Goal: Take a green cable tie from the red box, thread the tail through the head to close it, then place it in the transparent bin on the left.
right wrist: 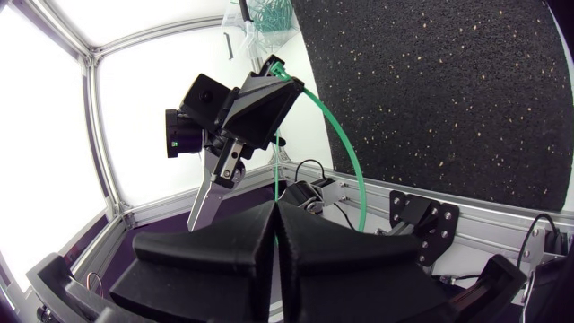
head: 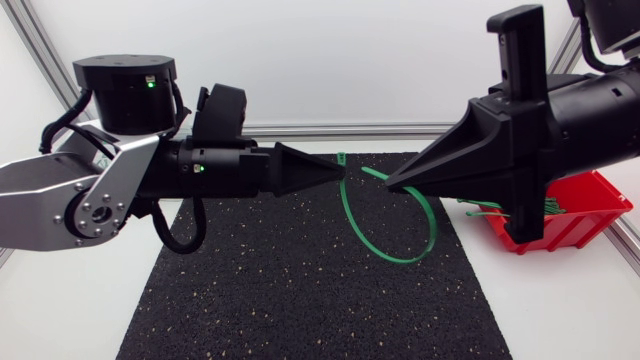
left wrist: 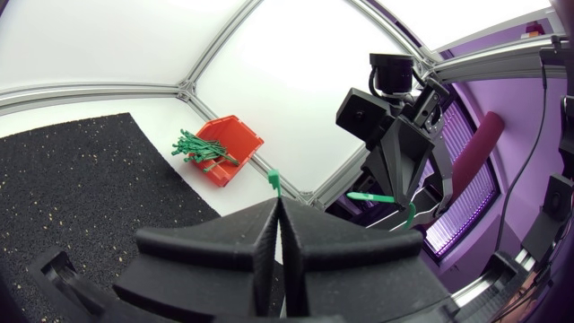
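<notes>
Overhead, left and right jaws pinch the green cable tie (head: pixel 405 262), whose whole loop neither wrist view shows.

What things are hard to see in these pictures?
1. The slot in the head of the cable tie: that spot is tiny in the head view.
2. How many ties lie in the red box: the right hand and its arm cover most of it in the head view.
3. The transparent bin: cut off at the edge of the right wrist view.
</notes>
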